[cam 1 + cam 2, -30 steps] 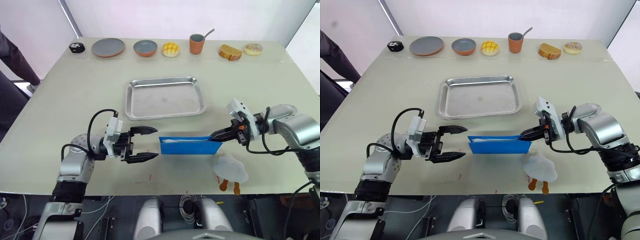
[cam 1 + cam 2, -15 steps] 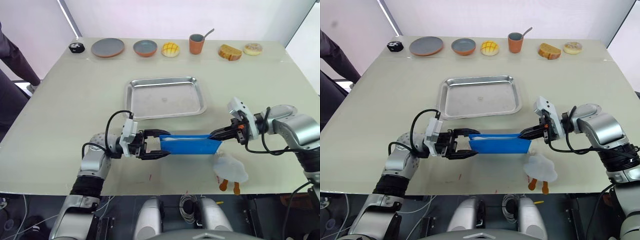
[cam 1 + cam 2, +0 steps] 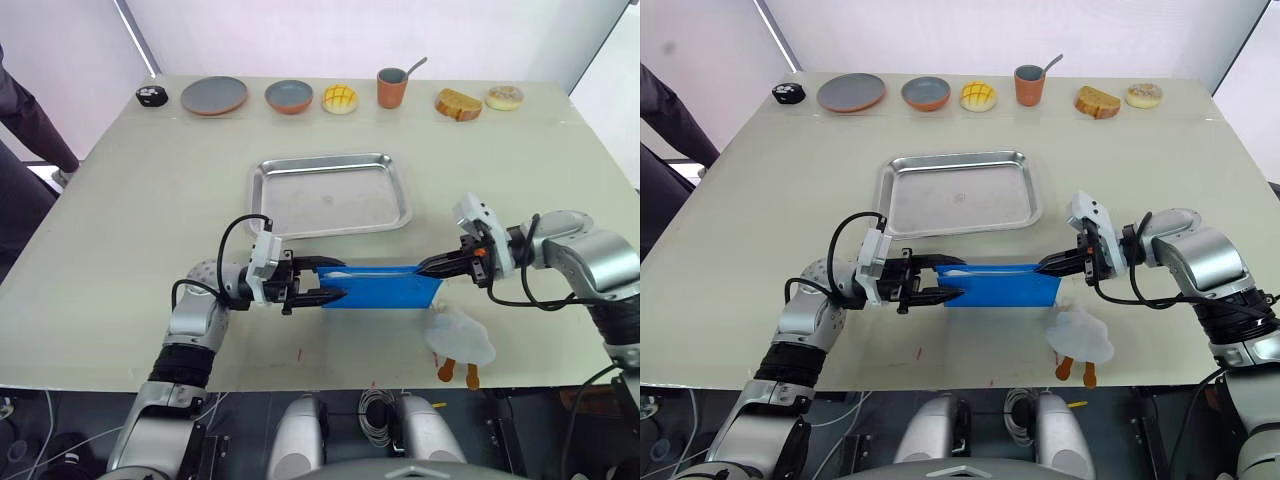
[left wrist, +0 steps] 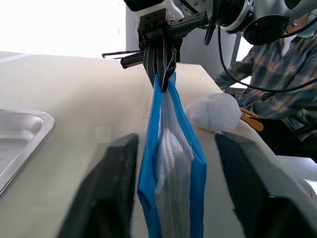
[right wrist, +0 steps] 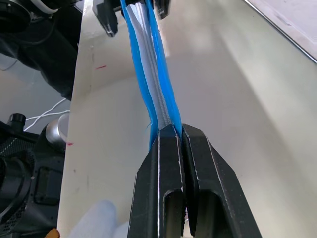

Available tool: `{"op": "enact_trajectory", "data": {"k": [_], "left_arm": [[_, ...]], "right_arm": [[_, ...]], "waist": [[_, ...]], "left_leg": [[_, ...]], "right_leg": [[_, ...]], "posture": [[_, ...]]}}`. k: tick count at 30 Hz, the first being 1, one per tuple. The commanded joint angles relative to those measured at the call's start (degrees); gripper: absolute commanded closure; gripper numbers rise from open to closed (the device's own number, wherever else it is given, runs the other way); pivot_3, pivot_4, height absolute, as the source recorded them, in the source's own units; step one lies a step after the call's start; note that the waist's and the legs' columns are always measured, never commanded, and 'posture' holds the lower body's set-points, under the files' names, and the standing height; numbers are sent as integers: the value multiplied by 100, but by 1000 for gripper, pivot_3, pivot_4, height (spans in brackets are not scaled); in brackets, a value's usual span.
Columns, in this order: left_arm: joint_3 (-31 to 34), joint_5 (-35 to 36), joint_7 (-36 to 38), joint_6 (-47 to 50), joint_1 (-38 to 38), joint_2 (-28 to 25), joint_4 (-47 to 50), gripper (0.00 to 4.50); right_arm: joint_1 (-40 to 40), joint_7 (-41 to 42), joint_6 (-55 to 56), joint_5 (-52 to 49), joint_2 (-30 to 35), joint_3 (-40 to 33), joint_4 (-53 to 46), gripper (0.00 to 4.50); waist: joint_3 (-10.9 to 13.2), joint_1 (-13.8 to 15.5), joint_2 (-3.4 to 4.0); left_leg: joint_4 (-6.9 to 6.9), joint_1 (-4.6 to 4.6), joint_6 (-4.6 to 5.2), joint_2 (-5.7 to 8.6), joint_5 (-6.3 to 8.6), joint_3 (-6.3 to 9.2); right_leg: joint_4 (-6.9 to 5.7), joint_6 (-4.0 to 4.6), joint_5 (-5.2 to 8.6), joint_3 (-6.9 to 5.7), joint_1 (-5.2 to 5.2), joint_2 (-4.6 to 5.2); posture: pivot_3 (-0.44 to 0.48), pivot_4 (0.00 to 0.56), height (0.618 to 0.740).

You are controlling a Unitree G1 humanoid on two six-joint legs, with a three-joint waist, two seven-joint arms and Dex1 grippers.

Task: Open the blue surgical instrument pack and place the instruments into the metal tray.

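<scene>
The blue surgical instrument pack (image 3: 385, 287) stands on edge on the table, in front of the empty metal tray (image 3: 330, 200). My right gripper (image 3: 432, 267) is shut on the pack's right end, and its fingers (image 5: 171, 148) pinch the blue edge. My left gripper (image 3: 335, 281) is open astride the pack's left end, one finger (image 4: 111, 193) on each side with a gap between finger and pack (image 4: 171, 163). White inner material shows between the blue faces. The instruments are hidden.
A white fluffy toy (image 3: 460, 338) with orange feet lies at the front right, close under my right arm. Plates (image 3: 215, 95), a bowl (image 3: 290, 96), buns, a cup (image 3: 392, 88) and bread line the far edge. A person in a plaid shirt (image 4: 277, 84) sits off to my right.
My left arm has moved right to the pack's left end, and its fingers have narrowed around it. My right gripper has kept its hold in place.
</scene>
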State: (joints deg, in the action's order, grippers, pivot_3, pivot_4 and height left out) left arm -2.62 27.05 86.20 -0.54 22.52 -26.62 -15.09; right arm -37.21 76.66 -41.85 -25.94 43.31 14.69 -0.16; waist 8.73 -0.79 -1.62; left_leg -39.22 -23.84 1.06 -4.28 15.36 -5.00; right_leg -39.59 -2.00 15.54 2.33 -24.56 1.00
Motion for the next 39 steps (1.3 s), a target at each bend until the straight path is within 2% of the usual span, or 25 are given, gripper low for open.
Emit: {"op": "enact_trajectory", "data": {"k": [1, 3, 4, 9, 11, 13, 16, 18, 21, 23, 26, 32, 36, 39], "left_arm": [[-13, -61, 95, -220, 65, 8, -52, 3568], [-20, -78, 88, -277, 78, 35, -116, 4362], [-27, -85, 83, -297, 81, 48, -134, 4454], [-23, -125, 75, -425, 119, 76, -243, 4454], [-9, -147, 65, -483, 133, 63, -273, 4454], [30, -146, 52, -508, 138, 23, -276, 4454], [105, -133, 49, -525, 115, -63, -264, 4500], [140, -127, 47, -537, 86, -118, -257, 4500], [194, -104, 46, -561, 38, -213, -245, 4500], [230, -77, 39, -549, 33, -263, -237, 4500], [251, -60, 53, -552, 36, -311, -245, 4500], [272, -105, 107, -625, 85, -346, -343, 4500], [270, -111, 111, -637, 127, -328, -400, 4500], [259, -123, 140, -666, 136, -327, -444, 4500]], "right_arm": [[18, -10, 16, 18, -39, -6, -141, 4500], [17, -20, 16, 21, -54, -18, -149, 4500], [25, -28, 13, 15, -57, -28, -168, 4500], [92, -103, 49, -71, -113, -193, -270, 4500], [134, -117, 154, -224, -194, -430, -313, 4500], [17, -236, -267, -663, -288, -896, -286, 4500], [433, -20, 197, -716, 31, -1318, -621, 3628], [757, -22, 310, -819, 215, -1680, -869, 2884], [1428, -1, 52, -1300, 645, -2535, -1536, 1640], [1899, -89, -158, -1571, 921, -3078, -1974, 1235], [2499, -302, -327, -1746, 1212, -3615, -2457, 76], [3056, -764, -674, -2278, 1388, -4304, -3134, 76], [3326, -934, -626, -2206, 1462, -4190, -3322, 76], [3551, -1169, -503, -1916, 1399, -3822, -3295, 76]], "waist": [[0, 0, 0], [0, 0, 0], [0, 0, 0], [0, 5, 0], [0, 7, 0], [1, 4, 1], [3, 17, 5], [3, 60, 5], [2, 28, 8], [5, 36, 13], [4, 21, 13], [4, 2, 13], [3, 13, 13], [3, 11, 13]], "left_leg": [[0, 0, 0, 0, 0, 0], [0, 0, 0, 0, 0, -1], [0, 0, 0, 0, 0, -1], [0, 0, 0, 0, 0, -1], [0, 0, 0, 0, 0, -1], [0, 0, 0, 0, 0, 0], [0, -1, 0, 0, 0, 1], [0, -2, 0, 0, 0, 0], [1, -3, 0, 1, 0, 1], [1, -2, 0, 1, 0, 5], [4, -5, 0, 1, 0, 23], [3, 5, 0, 1, 0, 40], [2, 5, 0, 1, 0, 46], [1, 6, 0, 2, 0, 48]], "right_leg": [[0, 0, 0, 0, 0, 0], [0, 0, 0, 0, 0, 0], [0, 0, 0, 0, 0, 0], [0, 0, 0, 1, 0, 0], [0, 0, 0, 0, 0, 0], [0, 0, 0, 1, 0, 0], [-1, 0, 0, 2, -1, 1], [0, 0, 0, 1, 0, 1], [10, -2, -1, 5, 5, 0], [7, -1, -1, 7, 5, -2], [10, -1, 0, 2, 5, -2], [8, -1, 0, 4, 14, -7], [10, -1, 0, -1, 19, -7], [15, -2, 0, -2, 23, -7]], "posture": [[0, 150, 740], [0, 150, 740], [0, 150, 740], [0, 150, 740], [0, 150, 740], [0, 150, 740], [0, 150, 740], [0, 150, 740], [0, 150, 740], [0, 150, 740], [0, 150, 740], [0, 150, 740], [0, 150, 740], [0, 150, 740]]}}
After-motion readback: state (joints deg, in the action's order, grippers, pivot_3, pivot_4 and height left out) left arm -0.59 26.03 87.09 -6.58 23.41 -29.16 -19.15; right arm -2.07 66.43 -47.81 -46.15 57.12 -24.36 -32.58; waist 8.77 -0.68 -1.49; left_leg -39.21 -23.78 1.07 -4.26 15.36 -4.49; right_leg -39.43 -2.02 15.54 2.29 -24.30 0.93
